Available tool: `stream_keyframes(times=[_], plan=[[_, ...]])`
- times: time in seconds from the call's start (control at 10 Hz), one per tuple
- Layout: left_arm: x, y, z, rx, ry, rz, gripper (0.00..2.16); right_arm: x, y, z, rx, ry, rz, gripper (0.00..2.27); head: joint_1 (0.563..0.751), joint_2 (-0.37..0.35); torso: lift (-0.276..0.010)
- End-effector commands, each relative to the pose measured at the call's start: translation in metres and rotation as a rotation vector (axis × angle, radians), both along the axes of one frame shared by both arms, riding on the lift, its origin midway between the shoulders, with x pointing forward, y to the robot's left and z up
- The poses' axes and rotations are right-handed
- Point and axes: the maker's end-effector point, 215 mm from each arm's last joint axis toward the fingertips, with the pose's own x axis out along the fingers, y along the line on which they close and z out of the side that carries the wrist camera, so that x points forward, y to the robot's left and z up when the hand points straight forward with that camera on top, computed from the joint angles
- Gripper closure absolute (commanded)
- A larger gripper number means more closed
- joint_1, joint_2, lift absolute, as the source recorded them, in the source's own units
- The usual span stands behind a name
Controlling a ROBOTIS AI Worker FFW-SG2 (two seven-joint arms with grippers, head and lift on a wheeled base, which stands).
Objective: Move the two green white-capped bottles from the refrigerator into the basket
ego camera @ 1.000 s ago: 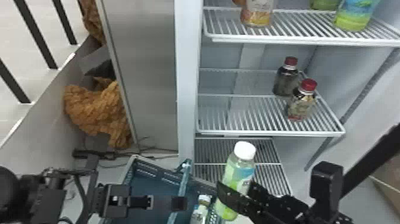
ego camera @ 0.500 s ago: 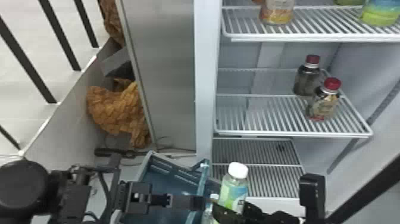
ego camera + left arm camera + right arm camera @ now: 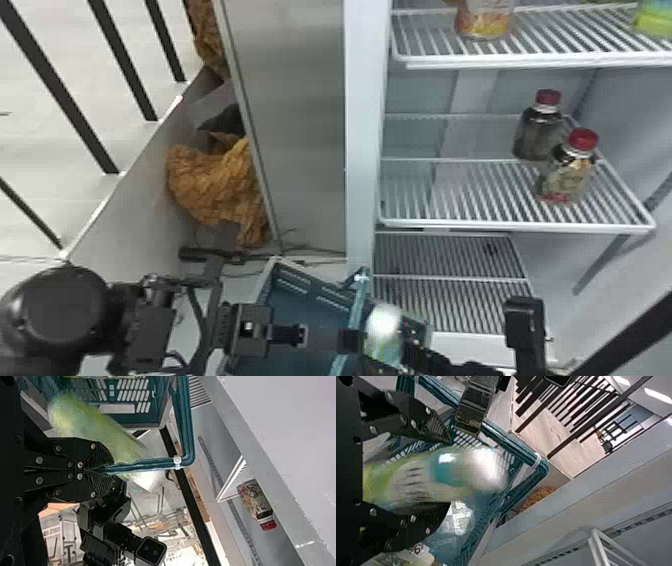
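In the head view, the left end effector (image 3: 351,341) comes in from eight o'clock and sits near the bottom edge, at six o'clock, on the near rim of the teal basket (image 3: 312,305), which lies between six and seven. The green white-capped bottle (image 3: 384,325) is tipped over between five and six o'clock, beside that rim, with the right end effector (image 3: 387,350) around it. The refrigerator (image 3: 367,150) takes up the side from twelve round to five; its middle shelf (image 3: 500,225) carries two red-capped bottles (image 3: 567,172) toward three o'clock, and an orange-labelled bottle (image 3: 485,20) stands on the upper shelf (image 3: 540,61) at one. Crumpled brown material (image 3: 217,185) lies at nine. In the left wrist view, the left end effector (image 3: 95,470) is clenched on the basket's rim, its fingers pressed together over the bar, with the green bottle slanting close beside them. In the right wrist view, the right end effector (image 3: 447,475) is releasing the green bottle, one finger on either side of its body; its white cap is blurred and extends past the fingertips, over the open basket. Near the lower of the two fingers, what looks like a second bottle (image 3: 415,556) is partly visible in the basket.
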Motion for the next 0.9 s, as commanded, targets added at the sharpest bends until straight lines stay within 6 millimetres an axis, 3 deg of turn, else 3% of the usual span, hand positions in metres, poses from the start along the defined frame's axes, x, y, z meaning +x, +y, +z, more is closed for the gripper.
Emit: stream_keyframes(times=[0.0, 0.3, 0.6, 0.8], plan=[[-0.001, 0.0, -0.001, 0.0, 0.003, 0.0, 1.17, 0.001, -0.001, 0.0, -0.002, -0.002, -0.001, 0.32, 0.695, 0.063, -0.263], [-0.001, 0.0, 0.0, -0.001, 0.002, 0.001, 1.17, 0.009, -0.009, 0.008, -0.033, -0.052, -0.021, 0.31, 0.695, 0.062, -0.263], [0.0, 0.001, 0.001, -0.004, 0.002, 0.002, 1.17, 0.029, -0.04, 0.024, -0.127, -0.161, -0.083, 0.31, 0.695, 0.021, -0.263], [-0.001, 0.0, 0.001, -0.006, 0.002, -0.001, 1.17, 0.048, -0.064, 0.056, -0.186, -0.29, -0.164, 0.31, 0.695, -0.006, -0.263]])
